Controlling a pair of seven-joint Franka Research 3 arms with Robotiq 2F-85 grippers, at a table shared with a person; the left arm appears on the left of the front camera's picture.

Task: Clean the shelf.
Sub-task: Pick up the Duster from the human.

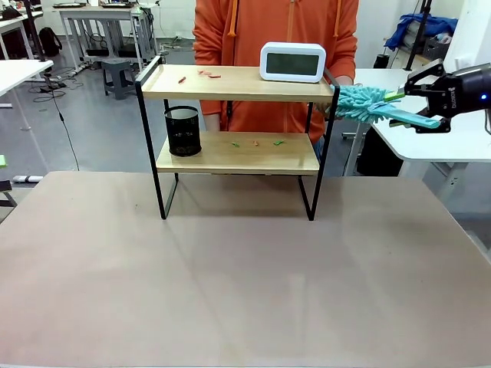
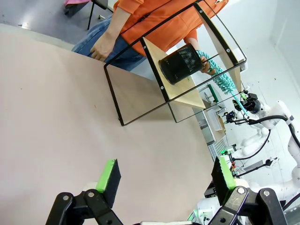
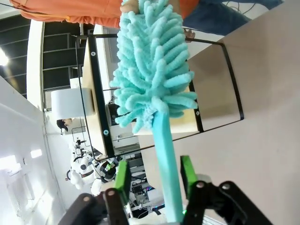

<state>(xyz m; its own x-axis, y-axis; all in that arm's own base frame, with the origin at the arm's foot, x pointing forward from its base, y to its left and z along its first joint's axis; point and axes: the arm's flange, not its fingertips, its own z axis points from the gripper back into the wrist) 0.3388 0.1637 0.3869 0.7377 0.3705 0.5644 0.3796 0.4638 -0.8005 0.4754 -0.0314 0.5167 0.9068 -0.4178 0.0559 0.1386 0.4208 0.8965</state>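
Brown tabletop (image 1: 245, 284), shelf (image 1: 238, 83) atop, right end effector (image 3: 155, 180) closing around teal duster (image 3: 152, 70), left end effector (image 2: 165, 176) released, grey floor (image 1: 100, 134) behind

The duster's (image 3: 154, 70) handle runs down between the pads of my right claw (image 3: 154, 174) and ends just above the bottom edge. The tip of its fluffy head is lost at the top edge, where a person's hand (image 3: 129, 5) barely peeks out. From the front, my right arm (image 1: 476, 88) is cut off at the picture's right side. The small bits (image 1: 207, 74) on the shelf (image 1: 238, 84) boards are too tiny to identify, and the clock (image 1: 292, 63) screen is unreadable.
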